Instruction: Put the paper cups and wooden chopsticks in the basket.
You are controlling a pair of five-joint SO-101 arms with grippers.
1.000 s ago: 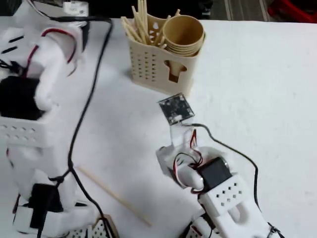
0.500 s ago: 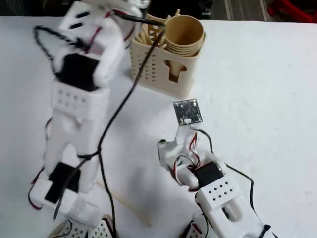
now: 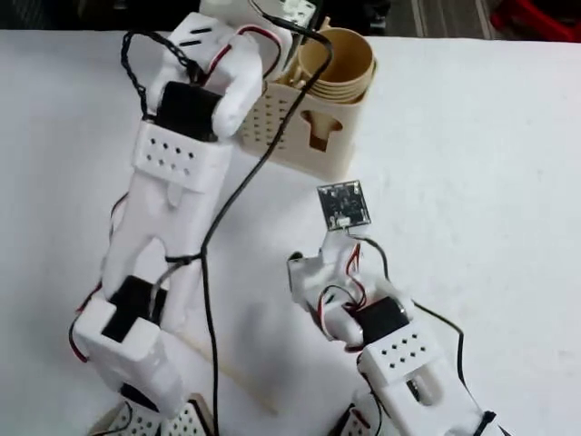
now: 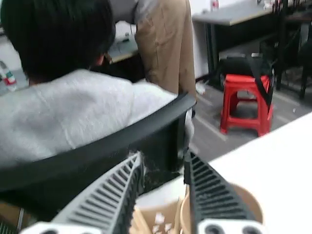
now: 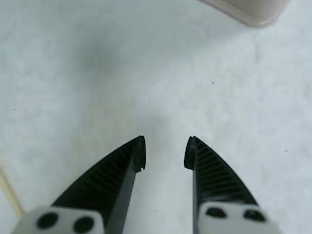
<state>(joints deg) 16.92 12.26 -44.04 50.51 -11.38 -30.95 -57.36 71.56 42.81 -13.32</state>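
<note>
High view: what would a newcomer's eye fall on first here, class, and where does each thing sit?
The big white left arm spans the left of the table up to the basket at the far edge, the left claw open to the left of the stacked paper cups. One wooden chopstick lies near the front, between the arms' bases. The right arm sits low at the front, the right claw open over bare table.

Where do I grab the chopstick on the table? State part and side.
Grip the chopstick on its uncovered stretch, straight from above, fingers astride it: it lies flat and thin on the table, and the left arm covers its other end.
</note>
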